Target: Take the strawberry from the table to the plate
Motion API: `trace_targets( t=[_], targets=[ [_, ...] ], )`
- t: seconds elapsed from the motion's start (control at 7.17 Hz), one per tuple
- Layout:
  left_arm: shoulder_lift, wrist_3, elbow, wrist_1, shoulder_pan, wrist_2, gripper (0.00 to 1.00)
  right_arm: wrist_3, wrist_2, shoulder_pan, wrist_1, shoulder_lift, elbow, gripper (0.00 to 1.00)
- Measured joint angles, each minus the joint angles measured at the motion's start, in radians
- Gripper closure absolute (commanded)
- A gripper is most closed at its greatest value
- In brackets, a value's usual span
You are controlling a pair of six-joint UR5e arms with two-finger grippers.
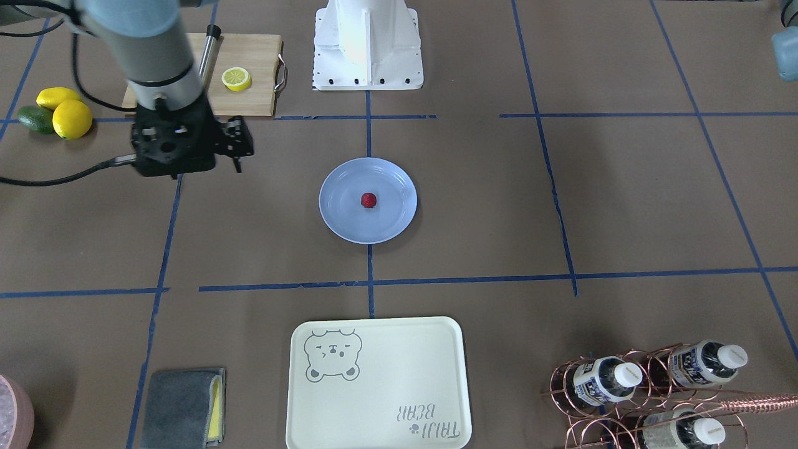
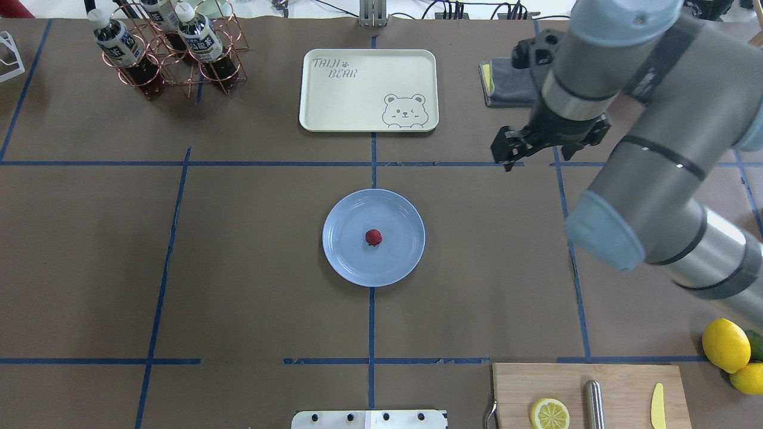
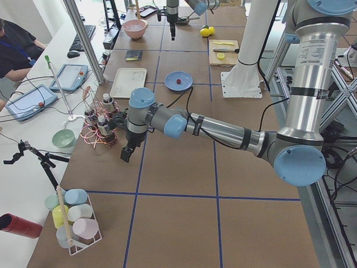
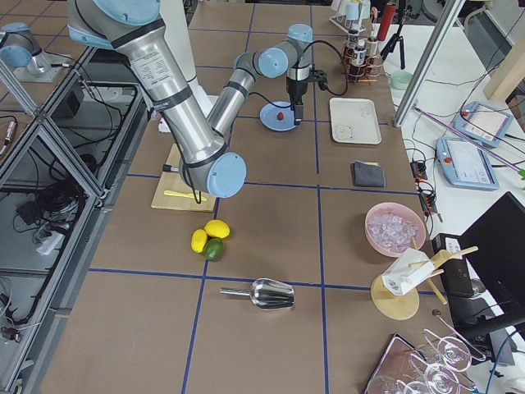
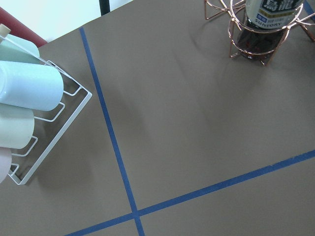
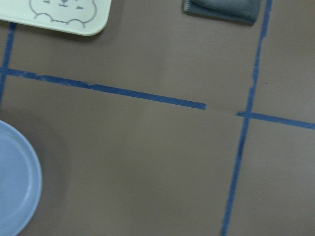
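A small dark-red strawberry [image 1: 368, 200] [image 2: 373, 237] lies at the middle of the round light-blue plate [image 1: 340, 218] [image 2: 346, 256], which sits in the centre of the brown table [image 1: 499, 206]. My right gripper [image 1: 237, 163] [image 2: 506, 162] hangs above the table, off to the side of the plate, and nothing shows in it. Its fingers are open. The right wrist view shows the plate's rim [image 6: 19, 187] and parts of a tray and a grey cloth on the table. My left gripper [image 3: 127, 155] hangs by the bottle rack at the table's far end. It is open.
A cream bear-printed tray [image 2: 368, 89] and a grey cloth [image 2: 506, 83] lie beyond the plate. A copper rack of bottles [image 2: 161, 53] stands at the far left. A cutting board [image 2: 587, 396] carries a lemon half, a knife and a rod. Lemons [image 2: 725, 344] lie beside it.
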Motion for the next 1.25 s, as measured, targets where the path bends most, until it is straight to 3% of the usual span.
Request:
trace_targets(
  t=[0.42,0.84,1.25],
  targets=[
    [0.063,0.125,0.032,-0.002,-0.05,-0.036,0.0,-0.429,0.138,0.303,-0.004,-0.218,-0.01,0.0],
    [0.103,0.147,0.075,0.006,-0.052,-0.034,0.0,-0.518,0.151,0.402,0.004,-0.316,-0.046,0.0],
    [0.095,0.153,0.079,0.141,-0.07,-0.101,0.0,-0.527,0.217,0.476,0.123,-0.371,-0.153,0.0]
  ],
)
